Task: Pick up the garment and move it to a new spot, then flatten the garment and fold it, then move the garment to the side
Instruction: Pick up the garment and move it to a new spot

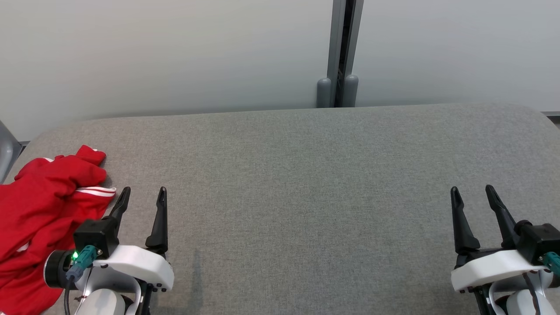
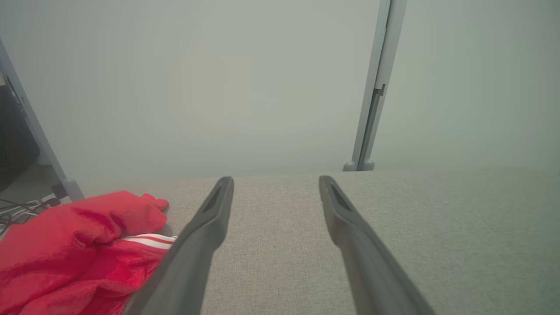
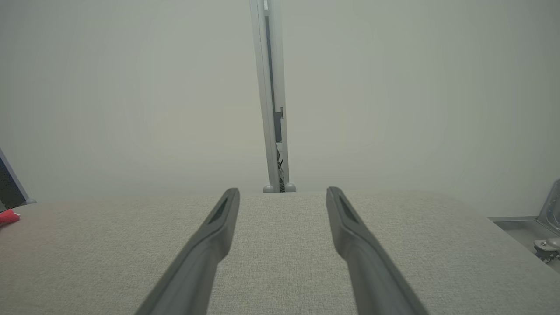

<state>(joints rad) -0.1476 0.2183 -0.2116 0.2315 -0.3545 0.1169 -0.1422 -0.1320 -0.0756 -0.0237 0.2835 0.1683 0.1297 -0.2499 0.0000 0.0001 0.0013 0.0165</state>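
Observation:
A red garment [image 1: 39,205] with white stripes lies crumpled at the left end of the grey fabric-covered table [image 1: 306,183], part of it running off the lower left of the head view. In the left wrist view the garment [image 2: 78,245] sits just left of my left finger. My left gripper [image 1: 142,194] stands open right beside the garment's striped edge, with nothing between its fingers. My right gripper [image 1: 472,192] is open at the lower right, far from the garment, over bare table. In the right wrist view a small red tip of the garment [image 3: 8,216] shows at the far left edge.
A pale partition wall stands behind the table, with a grey vertical post [image 1: 339,52] at its middle. Bare grey table surface stretches between the two grippers. A metal fixture [image 3: 547,236] sits past the table's right end. Cables [image 2: 17,208] lie beyond the left end.

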